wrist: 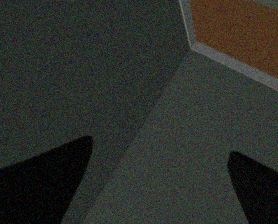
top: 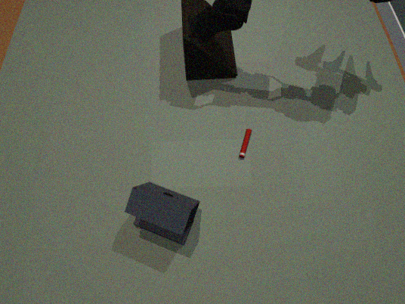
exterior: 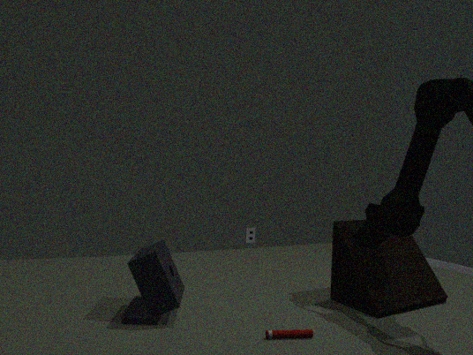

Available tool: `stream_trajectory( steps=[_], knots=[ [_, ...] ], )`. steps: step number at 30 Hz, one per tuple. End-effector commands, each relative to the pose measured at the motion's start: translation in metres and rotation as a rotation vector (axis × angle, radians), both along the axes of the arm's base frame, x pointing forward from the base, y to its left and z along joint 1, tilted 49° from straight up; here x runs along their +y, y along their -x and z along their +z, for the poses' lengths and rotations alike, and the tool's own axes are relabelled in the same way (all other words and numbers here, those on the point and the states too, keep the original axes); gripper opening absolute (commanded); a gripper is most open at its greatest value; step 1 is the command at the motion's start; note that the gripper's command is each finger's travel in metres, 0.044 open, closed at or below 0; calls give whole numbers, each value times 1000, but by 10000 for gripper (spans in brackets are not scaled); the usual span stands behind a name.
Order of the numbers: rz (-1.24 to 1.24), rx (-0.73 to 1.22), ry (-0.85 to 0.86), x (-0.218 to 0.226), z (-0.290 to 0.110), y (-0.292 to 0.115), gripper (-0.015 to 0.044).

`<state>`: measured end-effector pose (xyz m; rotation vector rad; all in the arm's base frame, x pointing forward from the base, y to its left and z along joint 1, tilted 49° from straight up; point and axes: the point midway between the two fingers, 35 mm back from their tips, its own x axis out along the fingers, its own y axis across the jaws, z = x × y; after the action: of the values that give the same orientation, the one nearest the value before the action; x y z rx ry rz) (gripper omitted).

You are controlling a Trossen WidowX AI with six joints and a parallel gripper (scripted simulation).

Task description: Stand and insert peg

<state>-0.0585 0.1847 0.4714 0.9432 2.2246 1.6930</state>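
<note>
A red peg [top: 245,141] [exterior: 293,334] lies on its side on the table, its white band [top: 242,154] [exterior: 269,334] near the end toward the panel side. The dark blue-grey sloped panel [top: 162,211] [exterior: 152,280] stands apart from the peg, at lower left in the top view and at left in the exterior view. Its one hole [top: 168,194] [exterior: 172,269] shows as a dark spot in the face. My gripper [wrist: 160,150] is open and empty, with two black fingertips wide apart in the wrist view. It is away from the peg; its fingers are not clearly visible in the top and exterior views.
A dark brown wedge-shaped block [top: 209,60] [exterior: 379,275] stands at the arm's base, at the top in the top view. The arm [exterior: 412,165] rises above it. Arm shadows fall on the table between the block and the peg. A wall with an outlet [exterior: 251,235] is behind.
</note>
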Motion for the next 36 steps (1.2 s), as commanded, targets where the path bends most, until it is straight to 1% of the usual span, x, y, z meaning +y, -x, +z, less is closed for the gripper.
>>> stream_trajectory(
  steps=[1, 2, 6, 14, 21, 29, 36],
  knots=[
    [-4, 4, 0, 1, 0, -1, 426],
    [-15, 17, 0, 4, 0, -4, 440],
    [-104, 80, -2, 23, -1, -28, 440],
    [-300, 88, -26, 47, -8, -75, 440],
    [-432, 70, -10, 66, -22, -114, 440],
    [-695, 8, 54, 88, -62, -197, 440],
    [-905, -40, 153, 84, -107, -267, 440]
  ],
)
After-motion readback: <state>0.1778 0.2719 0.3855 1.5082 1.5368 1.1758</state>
